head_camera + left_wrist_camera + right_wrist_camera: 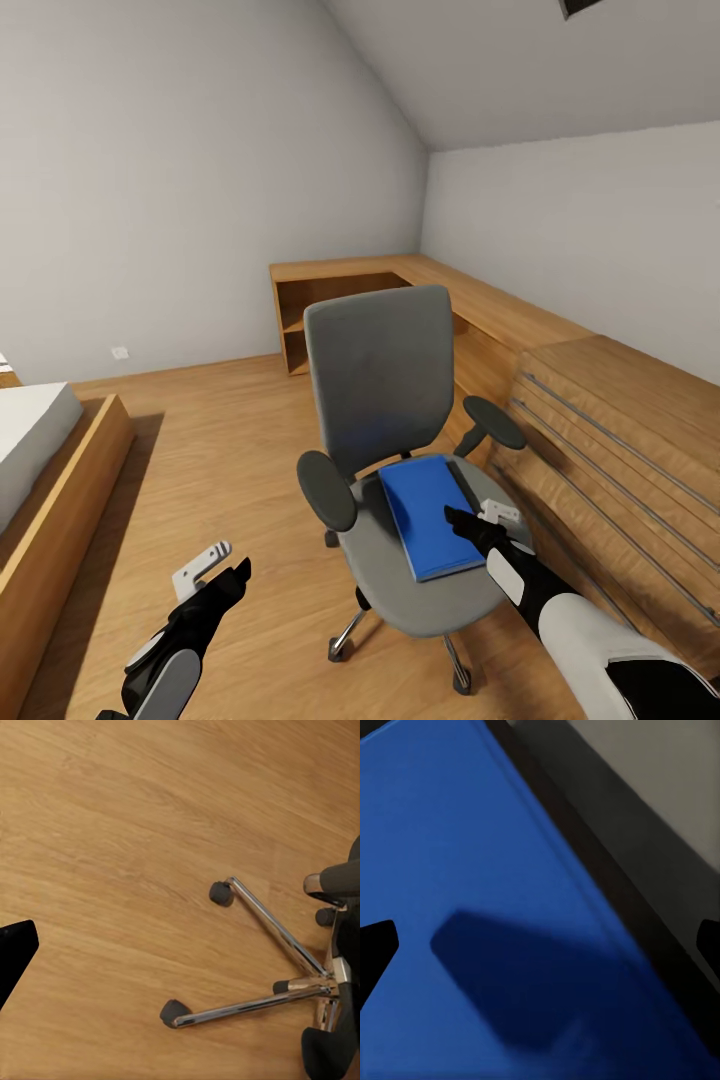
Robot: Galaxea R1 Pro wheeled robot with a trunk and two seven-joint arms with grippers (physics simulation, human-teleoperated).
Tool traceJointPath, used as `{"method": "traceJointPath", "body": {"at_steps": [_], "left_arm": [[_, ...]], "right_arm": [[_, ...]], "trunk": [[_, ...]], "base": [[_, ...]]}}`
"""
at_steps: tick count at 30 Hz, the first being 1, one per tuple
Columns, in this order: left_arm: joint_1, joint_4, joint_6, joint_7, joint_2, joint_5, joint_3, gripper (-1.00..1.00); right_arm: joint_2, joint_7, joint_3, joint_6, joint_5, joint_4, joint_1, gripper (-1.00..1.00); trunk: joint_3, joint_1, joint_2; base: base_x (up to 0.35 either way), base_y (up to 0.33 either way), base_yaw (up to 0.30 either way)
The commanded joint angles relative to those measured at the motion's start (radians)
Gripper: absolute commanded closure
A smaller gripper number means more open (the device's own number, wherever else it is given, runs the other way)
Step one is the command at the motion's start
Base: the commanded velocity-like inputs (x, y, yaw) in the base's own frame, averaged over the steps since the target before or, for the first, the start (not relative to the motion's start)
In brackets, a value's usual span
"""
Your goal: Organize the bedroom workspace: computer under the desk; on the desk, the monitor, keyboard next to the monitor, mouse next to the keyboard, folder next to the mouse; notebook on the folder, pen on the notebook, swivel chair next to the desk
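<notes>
A grey swivel chair (380, 380) stands on the wooden floor in the middle of the head view. On its seat lies a blue folder (428, 512) with a dark spine. My right gripper (462, 522) hovers open just over the folder's near right part. In the right wrist view the folder (472, 870) spreads wide between the dark fingertips (376, 949), with the grey seat (660, 802) beyond the spine. Down at the left, my left gripper (238, 577) hangs open over bare floor, holding nothing. Its wrist view looks down on the chair's chrome legs (274, 926) and casters.
A long wooden desk (470, 295) runs along the far and right walls, with an open shelf (295, 320) at its left end. Wooden drawer fronts (600, 440) stand close to the chair's right. A bed (40, 450) in a wooden frame sits at the left.
</notes>
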Motion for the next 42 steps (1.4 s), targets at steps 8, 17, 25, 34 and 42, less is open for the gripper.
{"method": "traceJointPath", "body": {"at_steps": [8,17,25,34,42], "left_arm": [[-0.001,0.000,0.001,0.007,0.001,0.005,-0.002,-1.00],[-0.001,0.000,-0.003,0.007,0.001,0.005,-0.018,-1.00],[0.000,0.001,0.000,0.007,0.001,0.005,-0.019,-1.00],[-0.001,0.004,-0.001,0.007,0.001,0.006,-0.019,-1.00],[-0.001,0.016,0.001,0.006,0.001,0.005,-0.021,-1.00]], "right_arm": [[-0.001,0.004,0.006,-0.006,-0.010,0.000,-0.001,-1.00],[-0.001,0.005,0.006,-0.008,-0.010,0.000,-0.001,-1.00],[-0.001,0.004,0.006,-0.008,-0.010,0.000,-0.001,-1.00],[-0.003,0.004,0.007,-0.008,-0.010,0.000,-0.001,-1.00],[-0.012,0.004,0.007,-0.013,-0.010,0.000,-0.001,-1.00]], "trunk": [[0.002,-0.004,0.007],[0.030,-0.038,0.070],[0.034,-0.042,0.077],[0.034,-0.042,0.077],[0.034,-0.042,0.077]], "base": [[0.000,0.000,0.000],[0.000,0.000,0.000],[0.000,0.000,0.000],[0.003,0.000,0.000],[0.119,0.000,0.000]]}}
